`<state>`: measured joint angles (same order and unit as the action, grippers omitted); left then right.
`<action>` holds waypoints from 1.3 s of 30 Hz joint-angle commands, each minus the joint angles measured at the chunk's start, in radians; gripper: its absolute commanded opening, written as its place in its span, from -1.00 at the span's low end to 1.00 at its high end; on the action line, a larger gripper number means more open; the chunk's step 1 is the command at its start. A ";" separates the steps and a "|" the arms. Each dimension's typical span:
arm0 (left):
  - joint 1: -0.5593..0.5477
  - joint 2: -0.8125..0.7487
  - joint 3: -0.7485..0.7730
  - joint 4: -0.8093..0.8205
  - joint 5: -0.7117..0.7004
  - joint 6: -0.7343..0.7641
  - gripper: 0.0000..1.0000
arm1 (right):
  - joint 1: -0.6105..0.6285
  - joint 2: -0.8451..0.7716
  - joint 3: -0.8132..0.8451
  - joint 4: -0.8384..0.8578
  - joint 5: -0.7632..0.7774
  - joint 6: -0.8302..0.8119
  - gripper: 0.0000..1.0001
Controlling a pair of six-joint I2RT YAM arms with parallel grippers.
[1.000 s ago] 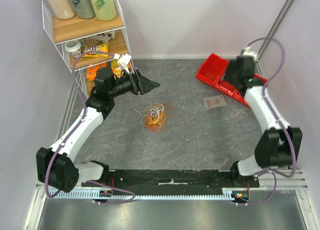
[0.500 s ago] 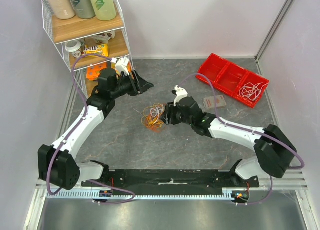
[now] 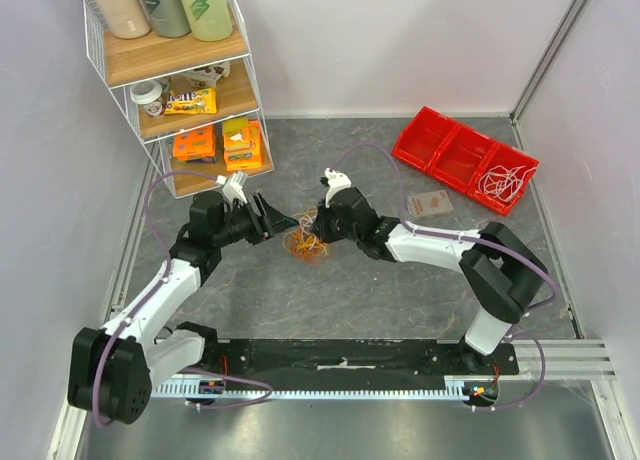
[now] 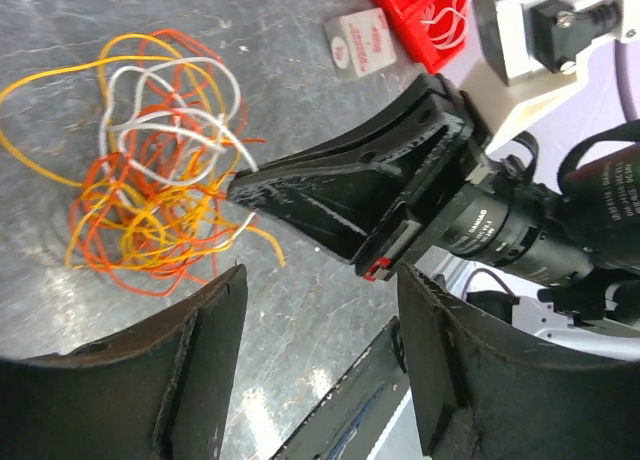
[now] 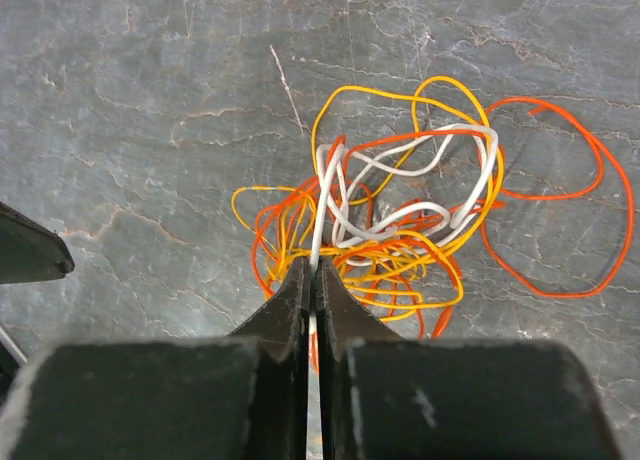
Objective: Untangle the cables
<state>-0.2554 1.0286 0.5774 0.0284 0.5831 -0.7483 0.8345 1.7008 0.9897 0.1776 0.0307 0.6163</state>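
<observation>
The cables (image 3: 308, 243) lie in one tangle of orange, yellow and white loops on the grey table. In the right wrist view the cables (image 5: 400, 230) spread just beyond my right gripper (image 5: 313, 270), which is shut on a white strand at the tangle's near edge. In the top view the right gripper (image 3: 312, 225) reaches in from the right. My left gripper (image 3: 284, 222) hangs just left of the tangle, open and empty. In the left wrist view its jaws (image 4: 320, 280) stand wide apart, with the cables (image 4: 150, 180) and the right gripper (image 4: 340, 190) ahead.
A red tray (image 3: 440, 140) with compartments sits at the back right, white wire coiled in its right end. A small packet (image 3: 428, 204) lies in front of it. A wire shelf rack (image 3: 160, 130) with bottles and boxes stands at the back left.
The right arm swung from the red tray over to the tangle and shut on a white strand. The left arm came down from near the rack to the tangle's left side.
</observation>
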 commanded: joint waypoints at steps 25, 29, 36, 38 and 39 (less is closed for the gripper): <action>-0.229 0.456 0.044 0.051 -0.425 0.066 -0.80 | 0.011 -0.673 0.384 -0.337 -0.069 -0.026 -1.00; -0.200 0.381 -0.008 0.054 -0.447 0.067 -0.97 | 0.009 -0.699 0.573 -0.412 -0.037 -0.087 -1.00; -0.093 0.294 -0.067 0.019 -0.416 0.027 -0.97 | 0.011 -0.785 0.673 -0.498 0.185 -0.213 -1.00; -0.053 0.269 -0.083 0.016 -0.404 0.004 -0.97 | 0.011 -0.858 0.643 -0.515 0.280 -0.254 -1.00; -0.038 0.257 -0.089 0.016 -0.396 -0.006 -0.97 | 0.009 -0.897 0.614 -0.512 0.334 -0.272 -1.00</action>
<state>-0.3470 1.3422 0.5125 0.0532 0.1844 -0.7105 0.8406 0.8875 1.6493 -0.2596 0.1482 0.4526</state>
